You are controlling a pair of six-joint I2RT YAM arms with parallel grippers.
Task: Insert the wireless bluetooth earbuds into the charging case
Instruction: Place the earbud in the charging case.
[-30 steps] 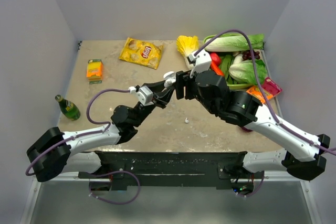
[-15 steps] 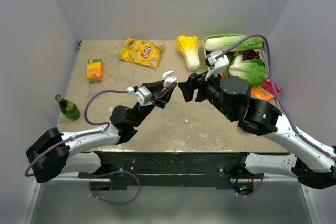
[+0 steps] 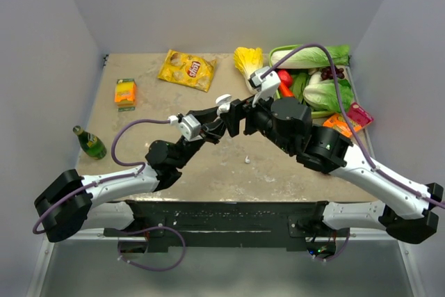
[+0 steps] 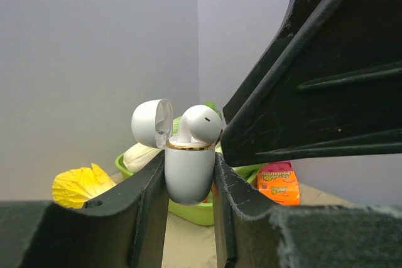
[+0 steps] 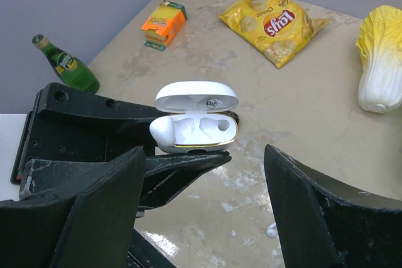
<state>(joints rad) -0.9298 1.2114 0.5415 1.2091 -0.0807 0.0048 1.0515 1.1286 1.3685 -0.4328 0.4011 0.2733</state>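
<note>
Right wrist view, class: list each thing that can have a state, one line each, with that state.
charging case, lid open, one slot empty, held off the table
white earbud, seated in the case's other slot
second white earbud, loose on the table
left gripper, shut on the charging case
right gripper, open, empty
chip bag, closed, lying flat

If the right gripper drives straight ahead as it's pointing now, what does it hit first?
Probably the open charging case, held by the left gripper, dead ahead of the right gripper; depth is unclear.
</note>
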